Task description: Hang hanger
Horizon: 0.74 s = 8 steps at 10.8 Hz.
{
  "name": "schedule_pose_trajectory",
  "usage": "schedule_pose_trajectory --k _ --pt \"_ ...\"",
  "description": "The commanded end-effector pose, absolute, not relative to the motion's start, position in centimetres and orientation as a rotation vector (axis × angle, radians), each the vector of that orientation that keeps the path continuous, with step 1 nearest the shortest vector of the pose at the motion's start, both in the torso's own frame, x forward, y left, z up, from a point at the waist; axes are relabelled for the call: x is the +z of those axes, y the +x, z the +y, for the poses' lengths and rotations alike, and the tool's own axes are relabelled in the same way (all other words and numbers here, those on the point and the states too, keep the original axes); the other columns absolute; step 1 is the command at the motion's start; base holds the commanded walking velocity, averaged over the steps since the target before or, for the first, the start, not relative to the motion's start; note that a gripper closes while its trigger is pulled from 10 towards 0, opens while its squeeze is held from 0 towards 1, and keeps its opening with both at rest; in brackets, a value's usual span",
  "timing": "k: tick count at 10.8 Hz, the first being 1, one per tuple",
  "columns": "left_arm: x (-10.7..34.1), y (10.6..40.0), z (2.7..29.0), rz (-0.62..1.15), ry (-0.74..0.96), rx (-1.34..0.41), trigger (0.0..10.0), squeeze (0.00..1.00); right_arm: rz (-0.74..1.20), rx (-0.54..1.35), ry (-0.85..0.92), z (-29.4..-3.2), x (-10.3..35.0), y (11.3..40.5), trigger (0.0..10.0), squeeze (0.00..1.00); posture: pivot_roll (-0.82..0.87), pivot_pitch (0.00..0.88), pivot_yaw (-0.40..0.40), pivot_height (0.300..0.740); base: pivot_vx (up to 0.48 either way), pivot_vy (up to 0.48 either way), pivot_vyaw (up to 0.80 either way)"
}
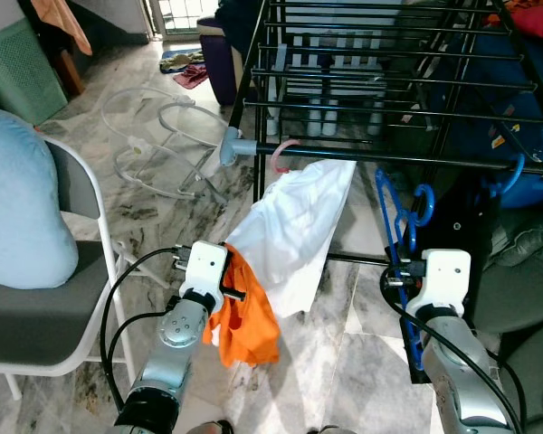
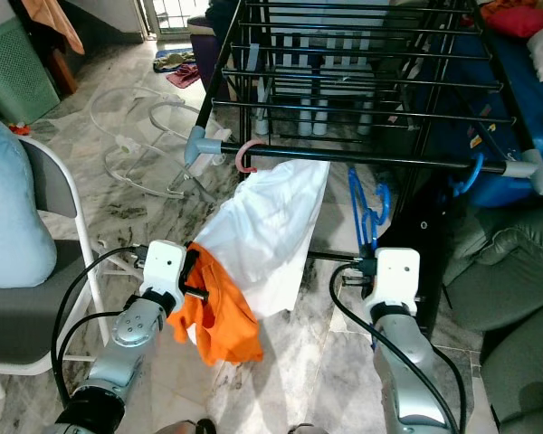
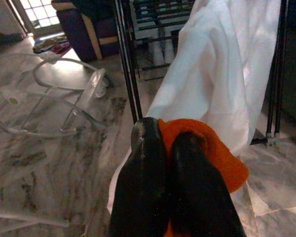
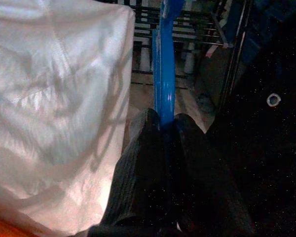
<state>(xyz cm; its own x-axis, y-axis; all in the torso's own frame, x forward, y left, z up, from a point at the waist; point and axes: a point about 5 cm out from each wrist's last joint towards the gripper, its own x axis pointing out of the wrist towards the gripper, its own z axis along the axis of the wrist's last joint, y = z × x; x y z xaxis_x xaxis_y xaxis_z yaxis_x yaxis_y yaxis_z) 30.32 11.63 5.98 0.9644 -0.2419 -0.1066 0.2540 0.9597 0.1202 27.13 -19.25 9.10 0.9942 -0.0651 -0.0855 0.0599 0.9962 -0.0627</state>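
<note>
My right gripper (image 4: 162,128) is shut on a blue plastic hanger (image 1: 396,215), held upright below the front rail (image 1: 407,159) of the black drying rack; its hook (image 1: 423,202) is just under the rail. An orange cloth (image 1: 247,316) hangs from my left gripper (image 3: 164,143), which is shut on it low at the rack's front left. A white garment (image 1: 297,226) hangs from a pink hanger hook (image 1: 283,154) on the same rail, between the two grippers. A second blue hook (image 1: 511,176) hangs on the rail at the right.
A grey chair (image 1: 36,298) with a light blue cushion (image 1: 14,199) stands at my left. A clear wire frame (image 1: 158,145) lies on the marble floor. A dark sofa (image 1: 525,280) sits at the right beside the rack's leg.
</note>
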Motion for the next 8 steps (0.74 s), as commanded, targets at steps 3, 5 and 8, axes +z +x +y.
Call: schedule_pose_trajectory --k 3,5,8 --pt "6.09 30.66 11.71 0.086 0.149 -0.234 10.0 0.0 0.064 -0.037 -0.054 -18.64 9.77 27.36 10.0 0.0 -0.19 0.065 0.021 0.74 -0.309 0.0 0.0" --pt "5.8 30.5 11.59 0.098 0.142 -0.235 10.0 0.0 0.068 -0.029 -0.053 -18.57 9.74 27.44 10.0 0.0 -0.19 0.07 0.018 0.74 -0.296 0.0 0.0" --pt "5.33 30.36 11.87 0.117 0.155 -0.236 10.0 0.0 0.076 -0.023 -0.042 -18.3 9.48 27.58 10.0 0.0 -0.18 0.07 0.021 0.74 -0.291 0.0 0.0"
